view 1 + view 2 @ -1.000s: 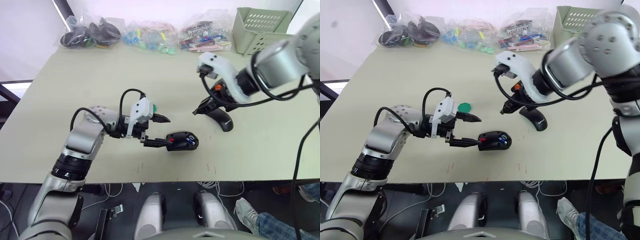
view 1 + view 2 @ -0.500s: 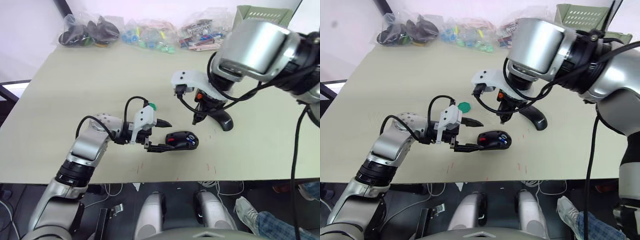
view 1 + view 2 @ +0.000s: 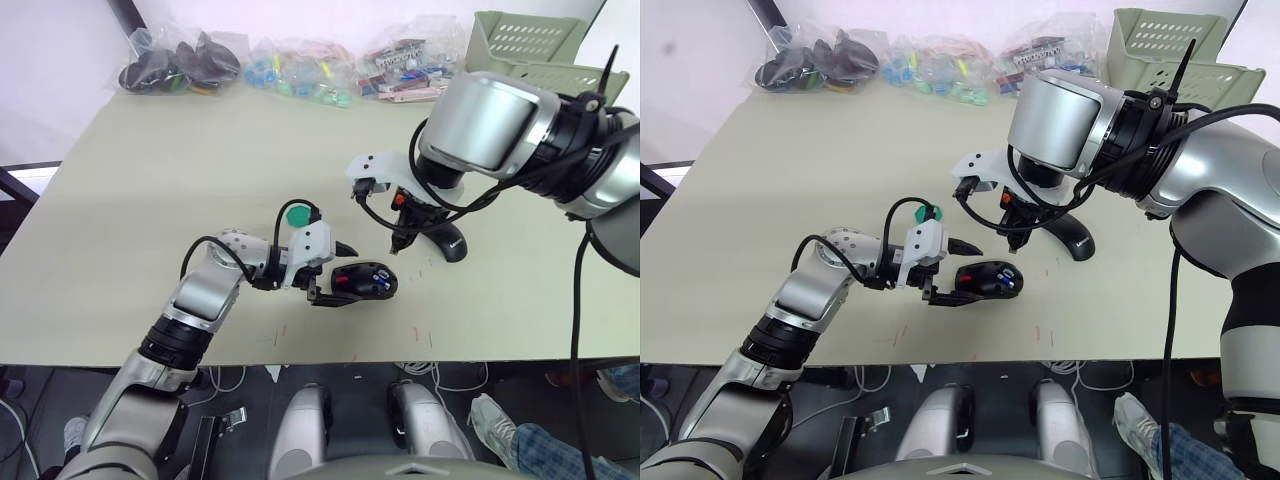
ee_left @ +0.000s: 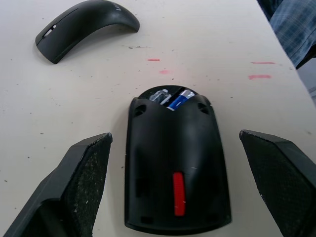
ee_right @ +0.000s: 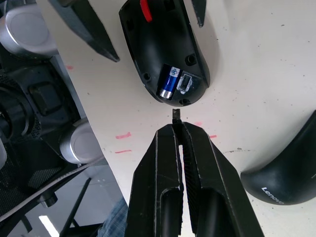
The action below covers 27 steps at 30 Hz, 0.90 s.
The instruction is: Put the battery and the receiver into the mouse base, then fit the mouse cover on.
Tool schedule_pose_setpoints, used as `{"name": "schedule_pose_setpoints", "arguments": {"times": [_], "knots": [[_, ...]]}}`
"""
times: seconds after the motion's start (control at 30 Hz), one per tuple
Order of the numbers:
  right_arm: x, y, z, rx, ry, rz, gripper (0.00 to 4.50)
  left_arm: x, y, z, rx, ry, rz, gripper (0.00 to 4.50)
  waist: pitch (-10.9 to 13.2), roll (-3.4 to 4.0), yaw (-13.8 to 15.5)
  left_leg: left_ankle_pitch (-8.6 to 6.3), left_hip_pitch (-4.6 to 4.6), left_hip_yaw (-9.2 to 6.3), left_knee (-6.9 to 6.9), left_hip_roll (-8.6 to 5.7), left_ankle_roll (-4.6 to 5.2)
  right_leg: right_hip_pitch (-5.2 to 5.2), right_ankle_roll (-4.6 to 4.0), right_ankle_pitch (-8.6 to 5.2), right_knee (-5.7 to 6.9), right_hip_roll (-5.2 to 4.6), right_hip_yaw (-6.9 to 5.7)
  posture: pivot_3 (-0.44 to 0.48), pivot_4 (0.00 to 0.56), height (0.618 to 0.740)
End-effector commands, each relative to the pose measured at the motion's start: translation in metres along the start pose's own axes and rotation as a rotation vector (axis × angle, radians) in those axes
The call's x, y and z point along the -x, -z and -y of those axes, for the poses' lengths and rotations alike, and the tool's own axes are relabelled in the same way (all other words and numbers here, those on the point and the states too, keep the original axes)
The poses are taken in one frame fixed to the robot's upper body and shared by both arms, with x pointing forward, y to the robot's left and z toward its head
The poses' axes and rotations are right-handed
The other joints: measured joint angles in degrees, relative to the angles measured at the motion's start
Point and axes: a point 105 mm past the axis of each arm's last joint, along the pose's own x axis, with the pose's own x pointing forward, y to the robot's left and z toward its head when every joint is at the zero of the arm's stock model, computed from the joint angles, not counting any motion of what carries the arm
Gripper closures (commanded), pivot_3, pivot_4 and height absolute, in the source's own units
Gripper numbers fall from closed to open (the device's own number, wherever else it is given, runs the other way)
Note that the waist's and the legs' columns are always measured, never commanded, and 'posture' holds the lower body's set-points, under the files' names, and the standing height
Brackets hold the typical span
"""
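Pale beige surface [image 3: 120,200] is carrying everything, with a few small red marks near its front edge. Nearest that edge, the mouse base [image 3: 366,282] is lying flat with a red stripe on its body, and the battery [image 5: 170,81] is sitting in its open recess beside a small metal part. The left gripper [image 3: 334,272] is reaching in from the left with its fingers spread wide, one on each side of the base's near end. Just beyond the base, the right gripper [image 5: 178,131] is hovering with its fingers pressed together on the receiver [image 5: 177,115], a tiny dark piece poking out at the tips. Further right, the mouse cover [image 3: 446,240] is resting on the surface. A green disc [image 3: 296,214] is lying behind the left wrist. Along the far edge, plastic bags [image 3: 182,62] of small parts and a green basket [image 3: 520,50] are standing.
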Motion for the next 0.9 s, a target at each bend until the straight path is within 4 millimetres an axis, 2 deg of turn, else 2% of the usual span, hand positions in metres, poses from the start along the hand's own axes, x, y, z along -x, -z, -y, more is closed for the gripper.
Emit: {"name": "schedule_pose_setpoints", "arguments": {"times": [0.03,0.57,0.83,0.87,0.9], "knots": [[0.007,-0.004,-0.005,0.003,-0.002,0.042,4.5,-0.005,-0.006,-0.005,-0.06,0.018,0.001,0.08,0.0,0.0,0.0,0.0,-0.01,-0.01,0.05,0.0,0.0,0.0,0.0,0.0,0.05,0.0,-0.01,0.0,0.15,0.74],[0.005,-0.002,-0.007,-0.034,0.001,0.058,4.5,-0.023,-0.002,-0.005,-0.082,0.071,-0.008,0.08,0.0,0.0,0.0,0.0,-0.02,-0.06,0.52,-0.01,0.0,0.0,-0.01,-0.02,0.56,0.01,-0.02,0.0,0.15,0.74],[0.004,-0.001,-0.006,-0.042,0.003,0.058,4.5,-0.026,-0.001,-0.007,-0.085,0.067,-0.01,0.08,0.0,0.0,0.0,0.0,-0.02,-0.09,0.54,-0.02,0.0,0.0,-0.01,-0.01,0.6,0.01,-0.03,0.0,0.15,0.74],[0.004,0.0,-0.006,-0.043,0.003,0.059,4.5,-0.027,-0.001,-0.007,-0.085,0.067,-0.011,0.48,0.0,0.0,0.0,0.0,-0.03,-0.09,0.55,-0.03,0.0,0.0,-0.01,-0.01,0.6,0.0,-0.03,0.0,0.15,0.74],[0.003,0.0,-0.006,-0.047,0.002,0.061,4.5,-0.027,-0.001,-0.007,-0.085,0.07,-0.012,0.6,0.0,0.0,0.0,0.0,-0.03,-0.09,0.55,-0.03,0.0,0.0,-0.01,-0.01,0.61,0.0,-0.03,0.0,0.15,0.74]]}}
